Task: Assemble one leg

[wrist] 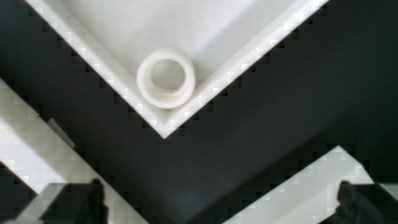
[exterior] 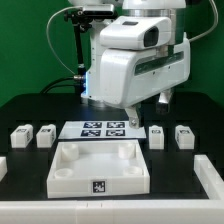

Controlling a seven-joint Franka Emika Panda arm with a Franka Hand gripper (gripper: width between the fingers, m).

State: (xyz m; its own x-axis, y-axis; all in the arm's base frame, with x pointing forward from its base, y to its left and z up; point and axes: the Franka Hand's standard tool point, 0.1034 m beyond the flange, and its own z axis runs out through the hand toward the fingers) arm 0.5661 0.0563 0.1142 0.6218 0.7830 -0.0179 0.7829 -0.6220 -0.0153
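The gripper (wrist: pixel 214 205) is open: its two dark fingers (wrist: pixel 63 203) stand wide apart with nothing between them, hanging over the black table (wrist: pixel 267 130) by a corner of the white tray (wrist: pixel 267 40), whose round socket (wrist: pixel 166 78) shows in the wrist view. In the exterior view the white Panda arm (exterior: pixel 135 60) leans over the marker board (exterior: pixel 105 128), which lies just behind the tray. The leg (exterior: pixel 155 135) stands on the table just beside the board on the exterior view's right, unheld, with a second leg (exterior: pixel 183 134) beyond it; a third leg (exterior: pixel 45 135) and a fourth leg (exterior: pixel 20 135) stand on the board's other side.
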